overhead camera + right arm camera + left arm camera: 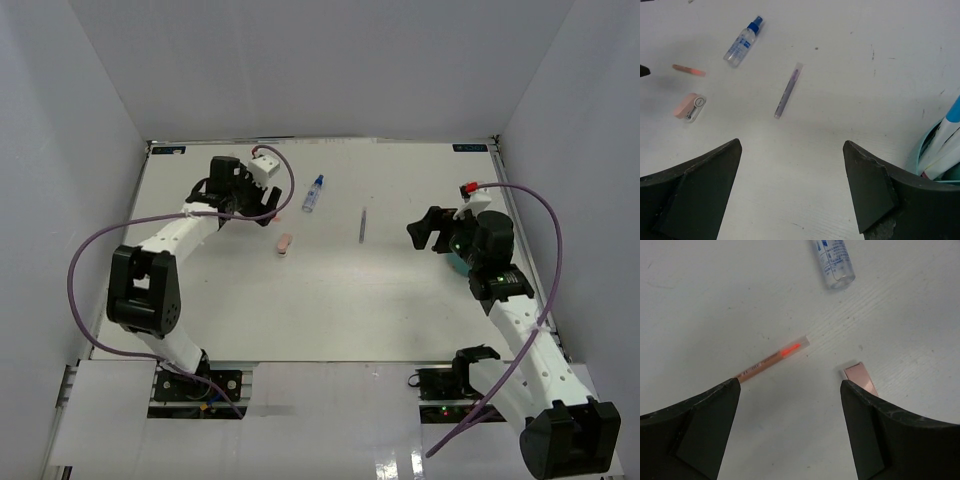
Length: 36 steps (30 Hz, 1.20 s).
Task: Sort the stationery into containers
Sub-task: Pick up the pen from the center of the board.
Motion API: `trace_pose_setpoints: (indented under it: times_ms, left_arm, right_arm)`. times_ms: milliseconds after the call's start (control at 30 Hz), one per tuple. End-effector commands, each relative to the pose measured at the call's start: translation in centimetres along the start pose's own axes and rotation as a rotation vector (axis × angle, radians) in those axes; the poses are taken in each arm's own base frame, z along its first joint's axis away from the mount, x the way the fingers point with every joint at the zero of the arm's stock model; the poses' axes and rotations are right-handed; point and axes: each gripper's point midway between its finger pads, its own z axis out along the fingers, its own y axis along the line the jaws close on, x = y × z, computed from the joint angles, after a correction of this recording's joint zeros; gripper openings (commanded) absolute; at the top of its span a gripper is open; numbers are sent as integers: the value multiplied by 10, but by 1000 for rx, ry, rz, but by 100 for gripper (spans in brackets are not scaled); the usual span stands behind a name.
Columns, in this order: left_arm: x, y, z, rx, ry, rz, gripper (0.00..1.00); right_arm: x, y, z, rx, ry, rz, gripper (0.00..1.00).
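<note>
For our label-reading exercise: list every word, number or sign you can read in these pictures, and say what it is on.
None can be read.
Bottle: blue label print, blurred.
Orange pen: dark barrel print, blurred.
Blue stickers at the table's far corners: too small.

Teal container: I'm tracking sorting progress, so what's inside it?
Pens stand in the teal container, one blue-tipped. Its compartments and any other contents are hidden behind the right gripper and past the frame edge.
</note>
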Motion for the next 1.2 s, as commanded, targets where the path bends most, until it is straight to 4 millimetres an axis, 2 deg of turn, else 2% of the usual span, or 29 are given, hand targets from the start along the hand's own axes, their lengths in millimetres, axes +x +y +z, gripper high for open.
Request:
trace_pose_setpoints:
  times_ms: [0,167,200,367,467,533,700,867,1033,1167]
  left_arm:
    - [3,-4,23,111,18,128,92]
    - [15,1,44,169,67,140,92]
    - [24,2,51,176,90,134,92]
    - [36,10,61,182,113,123,92]
    - [39,17,66,183,112,106,91]
    - [34,21,70,178,100,110,91]
    - [41,29,79,171,116,115,90]
    - [52,30,84,204,130,82,85]
    - [66,22,88,247,153,46,80]
    - [85,19,91,250,203,18,70]
  right_arm:
    - [-13,14,-4,-51,-63,-50,88]
    - [-7,25,-5,-95,-49,-74,88]
    - [-4,28,-4,-107,-41,-77,88]
    - [3,29,-1,-115,-19,-78,88]
    - [-1,32,0,-131,-39,-84,88]
    - [1,33,1,-136,-35,-85,88]
    - [4,32,2,-137,-27,-86,88]
    - [5,33,4,-143,-24,-86,88]
    - [7,33,4,-141,-23,-86,88]
    - [8,36,5,-163,-19,-87,88]
